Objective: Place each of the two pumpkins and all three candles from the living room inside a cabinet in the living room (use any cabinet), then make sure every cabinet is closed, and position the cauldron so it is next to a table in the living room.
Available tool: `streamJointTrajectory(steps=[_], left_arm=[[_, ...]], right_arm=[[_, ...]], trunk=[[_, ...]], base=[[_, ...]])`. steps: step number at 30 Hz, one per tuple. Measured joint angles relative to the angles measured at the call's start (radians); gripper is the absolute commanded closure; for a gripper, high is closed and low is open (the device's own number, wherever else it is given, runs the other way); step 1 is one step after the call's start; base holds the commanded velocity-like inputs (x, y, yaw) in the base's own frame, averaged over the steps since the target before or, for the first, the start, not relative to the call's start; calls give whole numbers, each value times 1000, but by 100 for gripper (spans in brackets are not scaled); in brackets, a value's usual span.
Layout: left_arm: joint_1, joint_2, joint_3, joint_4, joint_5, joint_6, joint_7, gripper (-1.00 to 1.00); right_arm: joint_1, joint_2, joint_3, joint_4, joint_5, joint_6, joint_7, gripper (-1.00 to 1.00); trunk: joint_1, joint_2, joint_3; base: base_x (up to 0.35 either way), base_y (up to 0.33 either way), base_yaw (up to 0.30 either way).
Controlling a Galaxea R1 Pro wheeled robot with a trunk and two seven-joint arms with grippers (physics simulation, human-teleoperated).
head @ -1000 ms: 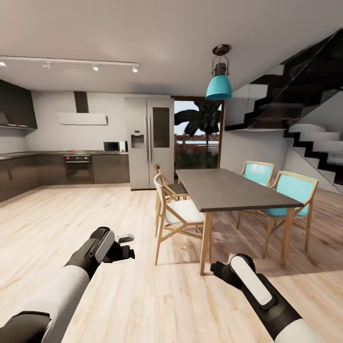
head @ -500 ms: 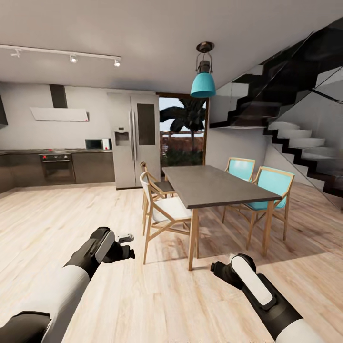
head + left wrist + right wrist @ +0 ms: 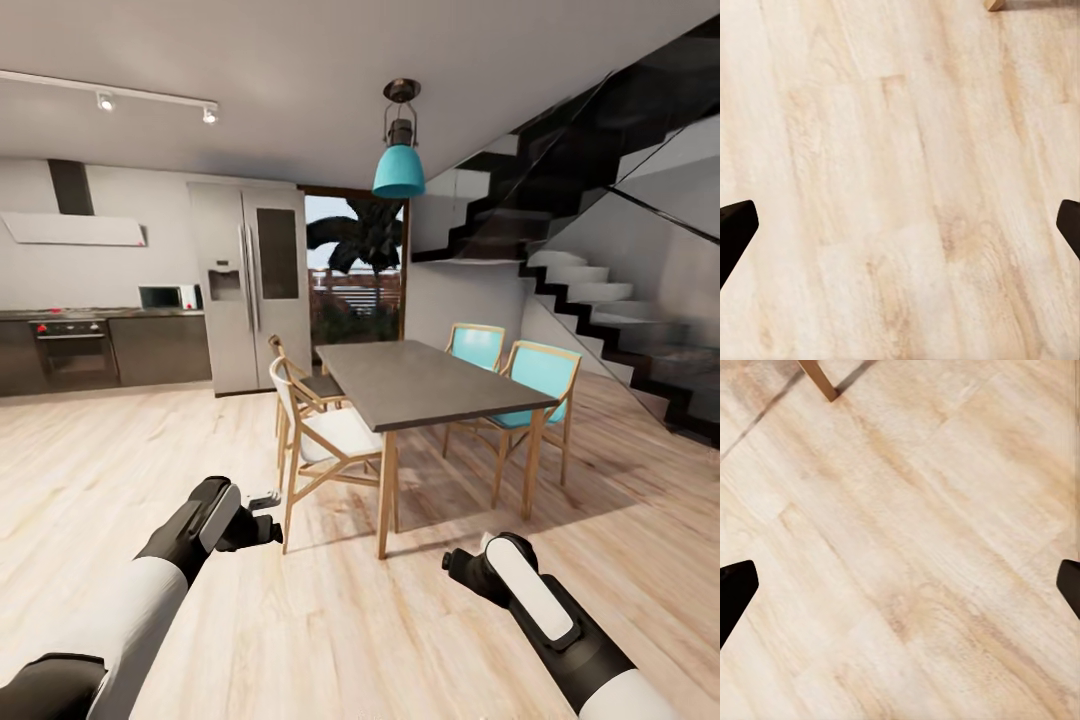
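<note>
Kitchen counter [image 3: 150, 320]: along the far left wall we see dark units with an oven [image 3: 68, 350] and a small microwave [image 3: 160, 296] on the worktop.
Fridge [image 3: 248, 285]: tall and steel, standing just beside the glazed doorway.
Left gripper [image 3: 262, 512]: held low over the bare wooden floor [image 3: 120, 470]; in our left wrist view the two dark fingertips [image 3: 735, 229] sit at opposite edges of the picture with plain planks between them, so the jaws stand wide apart and carry nothing.
Dining table [image 3: 420, 385]: a dark grey tabletop on light wooden legs, its long axis running away from us toward the doorway; its near left corner leg stands between our two arms, ahead of them.
Chairs: two pale wooden ones [image 3: 325, 435] along the left edge, two turquoise ones [image 3: 530, 380] along the right edge.
Lamp [image 3: 399, 170]: a teal pendant hanging over the far end of the tabletop.
Right gripper [image 3: 462, 570]: also low over the floor; our right wrist view shows its fingertips [image 3: 736, 585] far apart with a table or chair leg [image 3: 817, 379] at the picture's edge; jaws open, empty.
Stairs [image 3: 600, 290]: dark flight climbing at the right.
Task's things: we see no pumpkins, candles, cabinet or cauldron here, so we cannot say which way they lie from either arm, nor which arm is nearer.
Step in hand: we judge we are travelling to find the living room.
</note>
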Motion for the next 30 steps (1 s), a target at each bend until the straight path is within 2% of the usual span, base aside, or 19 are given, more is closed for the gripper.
streamJointTrajectory(steps=[13,21,30], left_arm=[[0,1,0,0,0,0,0,-100],[0,1,0,0,1,0,0,-100],[0,1,0,-1,2,0,0,-100]], right_arm=[[0,0,0,0,0,0,20,-100],[0,0,0,1,1,-1,23,-100],[9,0,3,3,11,-5,23,-100]], trunk=[[0,0,-17],[0,0,-28],[0,0,-34]], base=[[0,108,-183],[0,24,-180],[0,2,-59]])
